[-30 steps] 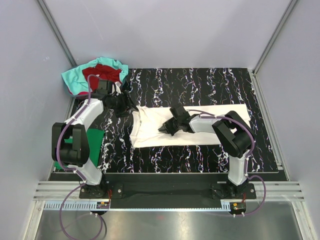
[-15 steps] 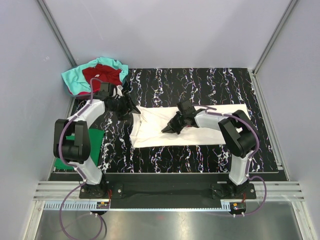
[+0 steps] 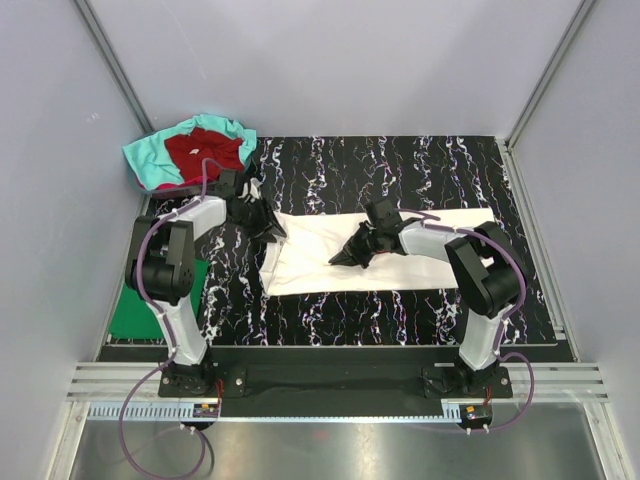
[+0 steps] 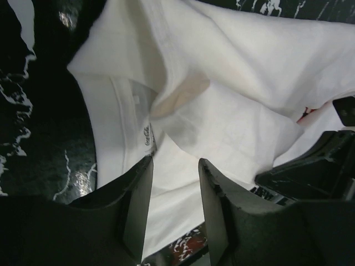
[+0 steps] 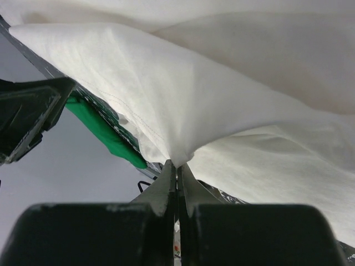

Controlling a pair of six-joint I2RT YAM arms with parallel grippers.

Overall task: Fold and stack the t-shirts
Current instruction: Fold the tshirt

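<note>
The white t-shirt [image 3: 420, 250] lies spread across the middle of the table. It fills the left wrist view [image 4: 233, 72], where a sliver of its red print [image 4: 305, 115] shows. My left gripper [image 3: 270, 228] is open over the shirt's collar end [image 4: 175, 160], with white cloth showing between the jaws. My right gripper [image 3: 345, 257] is shut on a pinched fold of the white shirt [image 5: 177, 163] and lifts it off the table. The green t-shirt [image 3: 135, 310] lies flat at the left edge. The dark red t-shirt [image 3: 205, 148] lies on the teal t-shirt [image 3: 150, 160] at the back left.
The black marbled table [image 3: 400, 165] is walled by grey panels and metal posts on three sides. The green shirt [image 5: 105, 136] shows beyond the lifted cloth in the right wrist view. The two arms work close together over the shirt's left half.
My right gripper has moved slightly right with the white cloth in it. My left gripper has moved right, onto the shirt's collar end.
</note>
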